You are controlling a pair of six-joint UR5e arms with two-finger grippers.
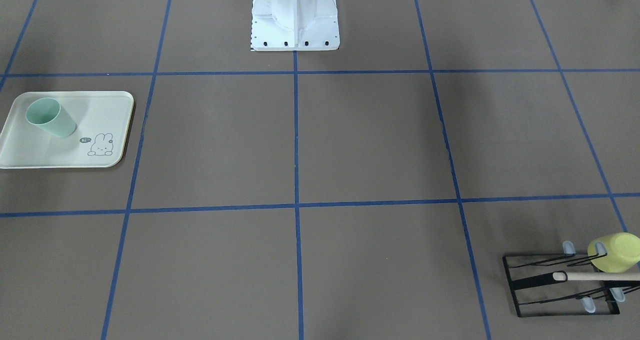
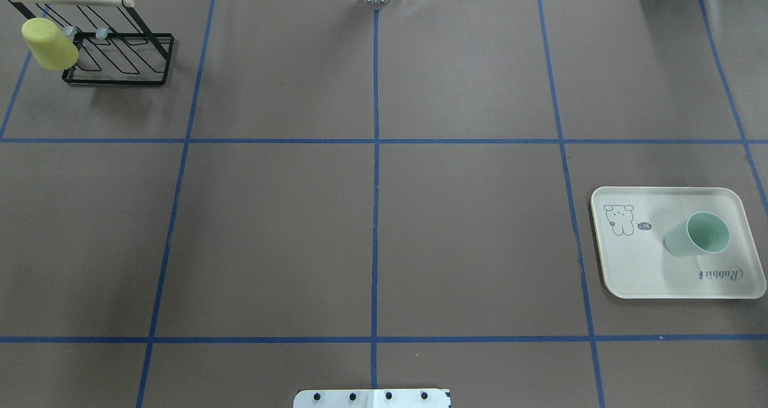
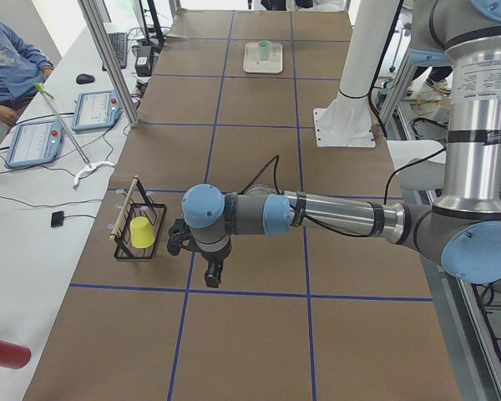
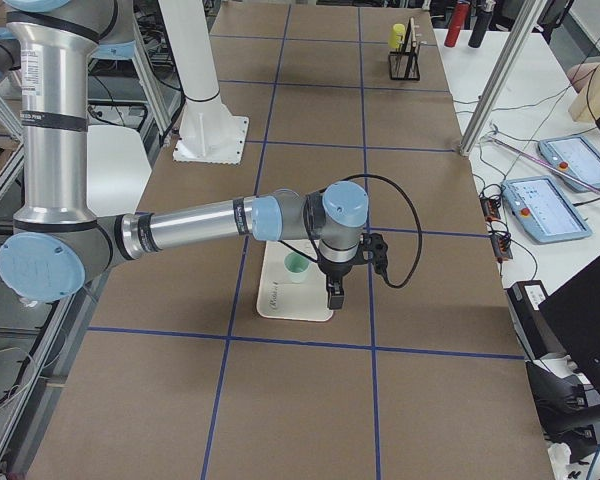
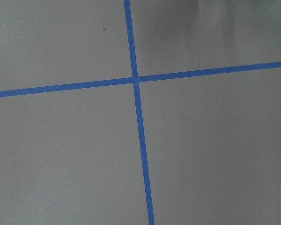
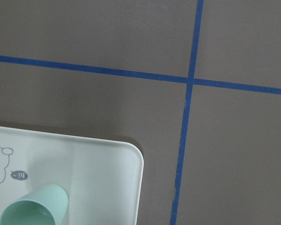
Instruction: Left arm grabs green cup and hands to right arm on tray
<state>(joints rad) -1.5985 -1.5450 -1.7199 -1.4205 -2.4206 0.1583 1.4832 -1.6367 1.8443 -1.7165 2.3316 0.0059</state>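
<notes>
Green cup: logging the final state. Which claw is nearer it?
Right. The right claw hangs close by the tray holding the green cup; the left claw hangs far off, by the rack.

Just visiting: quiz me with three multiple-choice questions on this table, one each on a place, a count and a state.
1. Where is the green cup? A on the tray; B on the floor; C on bare table.
2. How many cups show? A one; B two; C four.
3. How does the green cup stand? A upright; B upside down; C on its side.
Answers: 1 A, it sits inside the rim; 2 B, green plus a yellow cup on the rack; 3 A, its open mouth faces up.
</notes>
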